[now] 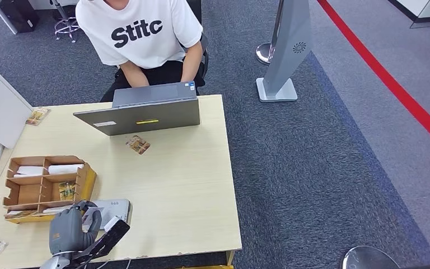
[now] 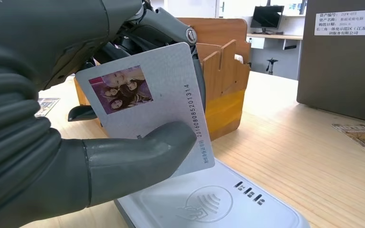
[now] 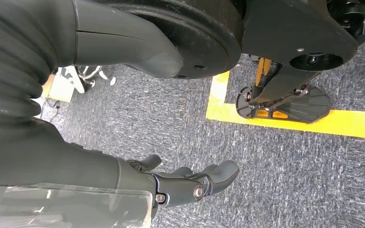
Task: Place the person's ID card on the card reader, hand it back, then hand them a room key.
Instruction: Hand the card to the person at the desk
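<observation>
The left hand pinches the ID card between thumb and fingers, tilted, its lower edge just above the card reader on the table, probably for scanning; the right hand hangs down, fingers loosely apart, holding nothing.

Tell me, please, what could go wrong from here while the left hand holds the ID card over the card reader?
The left hand holds the ID card tilted, one corner at the card reader; released like this, it may topple or slide off rather than lie flat. The wooden organizer stands close behind, so the fingers could knock it.
</observation>
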You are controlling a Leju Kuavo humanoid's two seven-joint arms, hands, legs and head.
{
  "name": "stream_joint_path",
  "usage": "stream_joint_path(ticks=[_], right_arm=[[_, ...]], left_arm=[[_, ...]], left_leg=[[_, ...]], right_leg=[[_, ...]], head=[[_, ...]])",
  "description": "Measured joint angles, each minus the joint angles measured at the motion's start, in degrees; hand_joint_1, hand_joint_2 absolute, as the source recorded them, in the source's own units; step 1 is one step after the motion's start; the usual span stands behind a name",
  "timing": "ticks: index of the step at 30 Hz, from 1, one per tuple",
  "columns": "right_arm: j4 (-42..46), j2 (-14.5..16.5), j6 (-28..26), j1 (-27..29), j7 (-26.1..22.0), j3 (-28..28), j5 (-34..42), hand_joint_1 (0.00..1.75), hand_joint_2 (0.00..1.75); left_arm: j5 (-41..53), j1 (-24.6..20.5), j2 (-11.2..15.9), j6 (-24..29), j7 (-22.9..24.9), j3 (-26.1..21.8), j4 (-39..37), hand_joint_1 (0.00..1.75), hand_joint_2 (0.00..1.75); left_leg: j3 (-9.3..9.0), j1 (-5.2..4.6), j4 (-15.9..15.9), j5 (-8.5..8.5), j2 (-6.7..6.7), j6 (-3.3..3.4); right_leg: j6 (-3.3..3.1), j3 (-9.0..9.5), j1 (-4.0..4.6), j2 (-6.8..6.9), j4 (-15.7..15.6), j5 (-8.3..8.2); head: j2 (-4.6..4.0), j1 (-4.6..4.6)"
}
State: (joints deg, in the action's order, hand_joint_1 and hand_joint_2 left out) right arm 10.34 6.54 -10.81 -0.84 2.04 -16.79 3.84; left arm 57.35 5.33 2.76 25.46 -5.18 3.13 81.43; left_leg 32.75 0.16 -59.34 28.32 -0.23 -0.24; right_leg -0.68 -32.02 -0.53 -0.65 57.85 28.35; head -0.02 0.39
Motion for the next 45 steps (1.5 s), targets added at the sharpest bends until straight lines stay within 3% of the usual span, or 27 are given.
stream_joint_path(ticks=[7, 12, 20, 30, 41, 42, 45], right_arm=[[0.0, 0.0, 0.0, 0.0, 0.1, 0.0, -0.5, 0.00, 1.75], [0.0, 0.0, -0.1, 0.0, -0.2, 0.0, -1.0, 0.00, 1.75], [0.0, 0.0, 0.0, 0.0, -0.5, 0.0, -1.7, 0.00, 1.75], [0.0, 0.0, 0.3, 0.0, -0.6, 0.0, -2.1, 0.00, 1.75], [0.0, 0.0, 0.7, -0.1, -0.6, 0.0, -2.1, 0.00, 1.75], [0.0, 0.0, 0.7, -0.1, -0.6, 0.0, -2.1, 0.00, 1.75], [0.0, 0.0, 0.7, -0.1, -0.6, 0.0, -2.1, 0.00, 1.75]], left_arm=[[0.6, -0.8, 0.7, 0.4, -0.1, 0.0, 1.2, 1.75, 1.75], [1.1, -4.0, 3.8, -0.3, -0.1, 0.0, 6.2, 1.75, 1.75], [5.2, -13.0, 10.4, -4.1, 1.4, -0.5, 11.2, 1.75, 1.75], [7.1, -27.3, 18.4, -10.6, 3.6, -0.5, 6.1, 1.75, 1.75], [6.7, -30.9, 19.9, -11.6, 4.0, -0.5, 2.4, 1.75, 1.75], [6.4, -31.0, 19.9, -11.6, 3.9, -0.5, 2.4, 1.47, 1.75], [5.8, -30.8, 19.7, -11.4, 3.7, -0.5, 2.4, 0.16, 1.75]], left_leg=[[0.00, 0.01, 0.0, -0.01, 0.00, -0.01], [0.00, 0.03, 0.0, -0.04, -0.02, -0.02], [0.00, 0.04, 0.0, -0.12, -0.05, -0.05], [0.00, 0.06, 0.0, -0.15, -0.03, -0.07], [0.02, 0.05, 0.0, -0.14, -0.01, -0.06], [0.02, 0.05, 0.0, -0.14, -0.01, -0.06], [0.02, 0.05, 0.0, -0.14, -0.01, -0.07]], right_leg=[[0.00, 0.00, 0.01, 0.00, 0.0, 0.00], [-0.01, 0.00, 0.02, 0.02, 0.0, -0.01], [-0.05, 0.00, 0.03, 0.05, 0.1, -0.03], [-0.09, -0.01, 0.06, 0.00, 0.1, -0.07], [-0.09, -0.05, 0.05, -0.02, 0.1, -0.06], [-0.09, -0.05, 0.05, -0.02, 0.1, -0.06], [-0.09, -0.05, 0.05, -0.03, 0.1, -0.07]], head=[[0.00, 0.00], [0.00, 0.00], [0.01, 0.00], [0.00, 0.00], [-0.01, 0.01], [-0.01, 0.01], [-0.01, 0.01]])
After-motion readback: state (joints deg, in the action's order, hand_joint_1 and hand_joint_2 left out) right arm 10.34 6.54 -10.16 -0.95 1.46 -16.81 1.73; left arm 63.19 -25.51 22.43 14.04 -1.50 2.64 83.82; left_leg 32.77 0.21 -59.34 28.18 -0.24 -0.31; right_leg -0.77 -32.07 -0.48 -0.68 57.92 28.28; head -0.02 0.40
